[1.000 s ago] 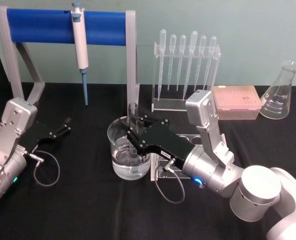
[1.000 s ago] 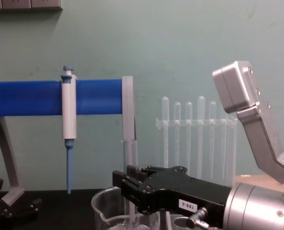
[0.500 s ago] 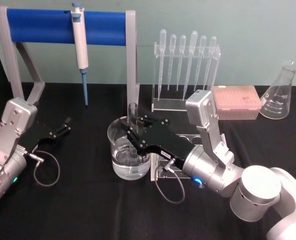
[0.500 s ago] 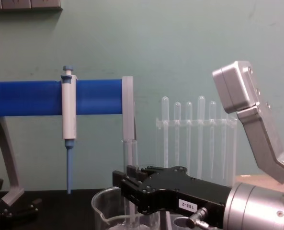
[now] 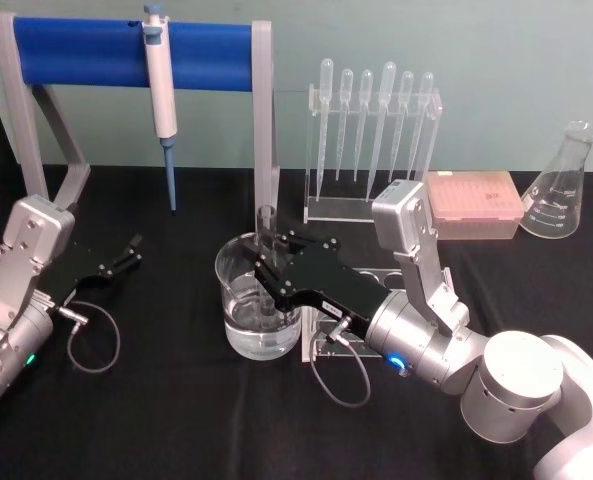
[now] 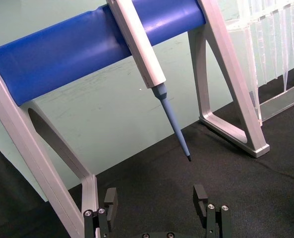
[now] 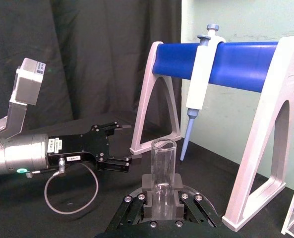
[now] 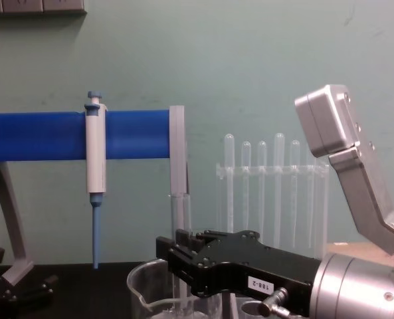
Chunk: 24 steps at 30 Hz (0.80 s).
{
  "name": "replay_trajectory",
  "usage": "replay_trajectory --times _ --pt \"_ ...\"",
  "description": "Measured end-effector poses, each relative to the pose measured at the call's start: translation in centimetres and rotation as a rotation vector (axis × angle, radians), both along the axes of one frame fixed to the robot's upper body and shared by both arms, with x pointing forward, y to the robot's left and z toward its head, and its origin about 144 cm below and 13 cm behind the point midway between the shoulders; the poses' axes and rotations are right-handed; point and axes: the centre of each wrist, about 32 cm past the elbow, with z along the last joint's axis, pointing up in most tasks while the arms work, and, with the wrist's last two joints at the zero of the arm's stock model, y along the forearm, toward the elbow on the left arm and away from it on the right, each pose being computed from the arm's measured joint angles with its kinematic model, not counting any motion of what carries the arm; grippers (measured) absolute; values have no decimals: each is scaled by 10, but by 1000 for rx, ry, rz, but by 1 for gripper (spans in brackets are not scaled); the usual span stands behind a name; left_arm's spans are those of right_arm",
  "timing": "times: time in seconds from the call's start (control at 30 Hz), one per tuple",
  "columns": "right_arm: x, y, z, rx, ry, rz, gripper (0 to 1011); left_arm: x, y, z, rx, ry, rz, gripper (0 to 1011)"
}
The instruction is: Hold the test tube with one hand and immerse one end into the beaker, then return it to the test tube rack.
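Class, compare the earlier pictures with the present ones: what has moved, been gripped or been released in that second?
Nothing visibly changed. The right gripper stays shut on the test tube, whose lower end sits inside the beaker. The left gripper stays parked at the left, its fingers open.

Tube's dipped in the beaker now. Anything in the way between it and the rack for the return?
Only the beaker wall: the right hand holds the test tube, lower end inside the beaker, and the test tube rack stands right beside it, partly under that hand. Nothing else visible between. Left hand sits parked far left.
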Motion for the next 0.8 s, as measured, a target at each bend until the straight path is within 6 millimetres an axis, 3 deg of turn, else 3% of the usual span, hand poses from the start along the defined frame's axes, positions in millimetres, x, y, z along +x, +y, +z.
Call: replay_trajectory --times 0.8 --pt "0 0 0 0 0 0 227 0 0 0 0 0 0 1000"
